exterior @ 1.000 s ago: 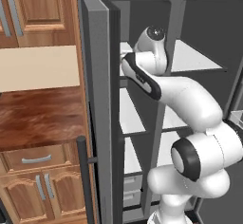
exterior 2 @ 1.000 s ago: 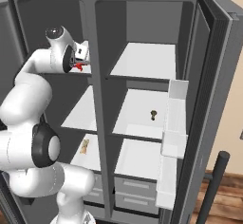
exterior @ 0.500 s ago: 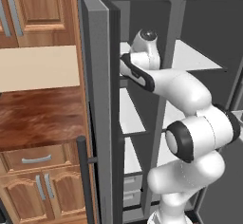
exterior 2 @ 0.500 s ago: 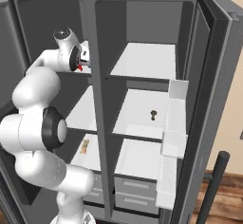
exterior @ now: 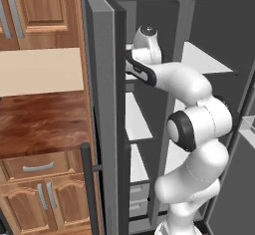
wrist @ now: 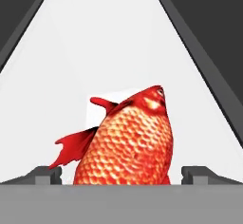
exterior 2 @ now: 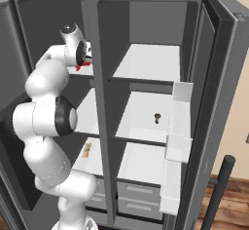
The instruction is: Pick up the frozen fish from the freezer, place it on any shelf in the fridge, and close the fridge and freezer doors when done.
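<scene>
On freezer (exterior 2: 51,44) shelf: end effector (wrist: 122,173) spread wide, straddling frozen fish (wrist: 128,140).

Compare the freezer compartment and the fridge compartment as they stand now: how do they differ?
The freezer is the narrower compartment, the fridge the wider. The freezer has narrow white shelves; the fridge shelves are wide, with drawers below. The arm reaches into the freezer, its open gripper either side of the frozen fish; the fridge holds a small dark item. Both have dark grey walls and stand open.

Frozen fish (wrist: 130,142) red-orange, scaly, on white upper freezer (exterior 2: 58,24) shelf; fridge and freezer doors (exterior: 102,104) open.
</scene>
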